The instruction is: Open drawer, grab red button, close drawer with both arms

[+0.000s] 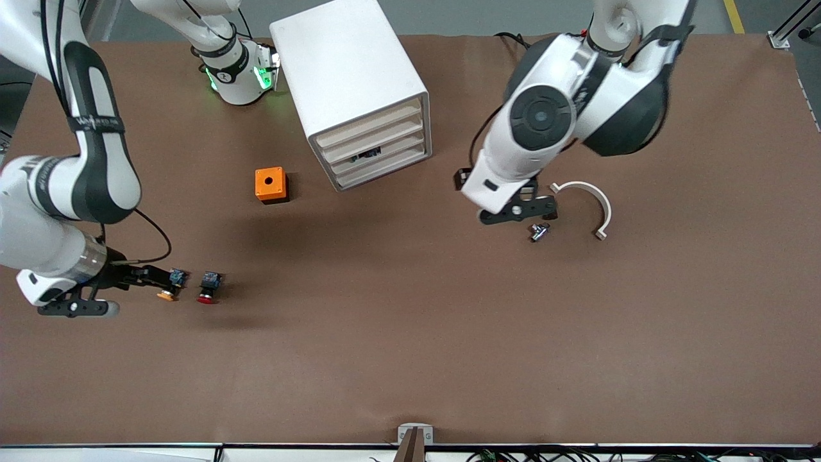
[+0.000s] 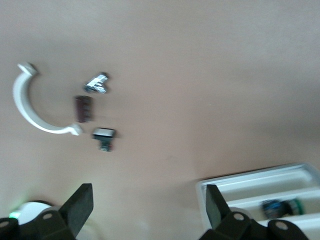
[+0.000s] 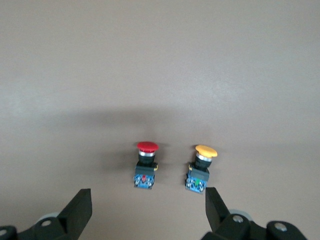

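Brown counter [image 1: 410, 333] carries everything I see. White cabinet [image 1: 356, 90] sits near the robots' bases, its four drawer fronts facing the front cam. The drawer [image 1: 375, 138], 2nd from top, looks pushed in flush w/ the others in the front view; in the left wrist view one tray shows a small dark and green part inside, but I can't tell which drawer that is.

The button [image 1: 208, 287] w/ red cap lies on the counter toward the right arm's end, well clear of the cabinet and nearer the front cam than the orange cube [image 1: 270, 185]. Just beside it, apart and not touching, lies the orange-cap button [image 1: 170, 285]. Both lie w/ caps pointing toward the front cam.

Right gripper [image 1: 151, 276] is raised over the orange-cap button; jaws spread wide, holding nothing, and the right wrist view has both buttons between the two fingers [image 3: 80, 212].

Left gripper [image 1: 521, 206] hangs over the counter toward the left arm's end, jaws also open and empty. Near it lie a white curved bracket [image 1: 593, 205], a small metal piece [image 1: 539, 232], plus in the left wrist view a dark brown block [image 2: 84, 108] and a small black part [image 2: 104, 137].
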`<state>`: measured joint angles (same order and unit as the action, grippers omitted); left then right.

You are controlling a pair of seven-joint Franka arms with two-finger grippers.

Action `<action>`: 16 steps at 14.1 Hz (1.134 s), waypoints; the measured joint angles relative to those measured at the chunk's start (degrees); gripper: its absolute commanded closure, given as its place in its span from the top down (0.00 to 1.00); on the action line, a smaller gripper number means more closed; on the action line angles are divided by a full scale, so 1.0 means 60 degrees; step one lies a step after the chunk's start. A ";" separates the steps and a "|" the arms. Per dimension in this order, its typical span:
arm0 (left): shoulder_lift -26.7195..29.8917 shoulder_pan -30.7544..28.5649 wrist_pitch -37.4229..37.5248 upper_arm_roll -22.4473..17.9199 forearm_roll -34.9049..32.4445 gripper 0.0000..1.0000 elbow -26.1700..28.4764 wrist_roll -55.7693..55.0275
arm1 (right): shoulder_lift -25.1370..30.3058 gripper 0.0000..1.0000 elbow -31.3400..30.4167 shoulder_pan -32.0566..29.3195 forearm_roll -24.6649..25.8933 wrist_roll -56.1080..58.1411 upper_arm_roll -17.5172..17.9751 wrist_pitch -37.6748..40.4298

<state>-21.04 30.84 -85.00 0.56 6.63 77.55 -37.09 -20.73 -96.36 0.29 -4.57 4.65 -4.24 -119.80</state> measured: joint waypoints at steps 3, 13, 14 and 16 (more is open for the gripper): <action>0.0842 -0.1402 0.0395 -0.0014 -0.0081 0.99 0.0452 0.2096 | 0.0734 1.00 -0.0009 -0.0003 0.0000 -0.0004 0.0000 0.0751; 0.3075 -0.4101 -0.0844 -0.0013 -0.0746 0.99 0.3429 0.5668 | 0.2766 1.00 0.0498 0.0001 0.0598 -0.1377 0.0200 0.3265; 0.3134 -0.4281 -0.0968 -0.0008 -0.0746 0.99 0.3447 0.5862 | 0.2781 1.00 0.0735 0.0001 0.0623 -0.1479 0.0207 0.3462; 0.3241 -0.4576 -0.1158 0.0002 -0.0746 0.99 0.3448 0.6200 | 0.2903 1.00 0.1000 0.0007 0.0650 -0.1516 0.0228 0.3711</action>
<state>-1.59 3.39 -91.95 0.57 2.15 98.24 0.11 -3.31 -90.36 0.33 -0.67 -4.45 -2.87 -97.53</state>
